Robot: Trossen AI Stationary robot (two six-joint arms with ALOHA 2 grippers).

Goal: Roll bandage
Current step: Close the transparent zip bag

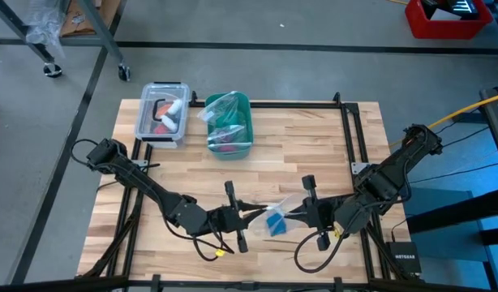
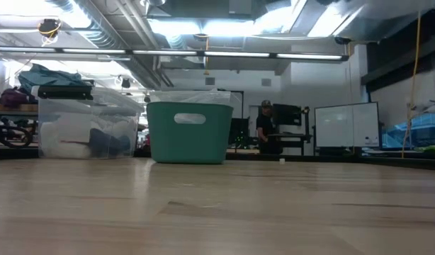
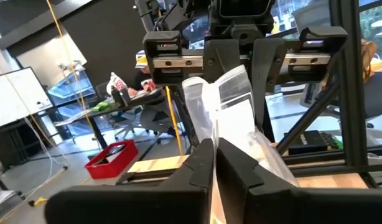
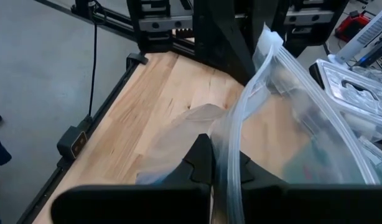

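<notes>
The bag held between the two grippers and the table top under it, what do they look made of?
The bag: thin clear plastic film, glossy and wrinkled, with a ribbed zip edge; the wood shows through it. The table top: pale wood planks, seemingly butcher block, smooth with visible grain and joints.

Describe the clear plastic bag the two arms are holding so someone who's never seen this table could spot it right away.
On the wooden table, look at the near edge where both arms meet. The clear zip bag hangs between the left gripper and right gripper, with the blue bandage inside, unlike the bag in the teal bin.
</notes>
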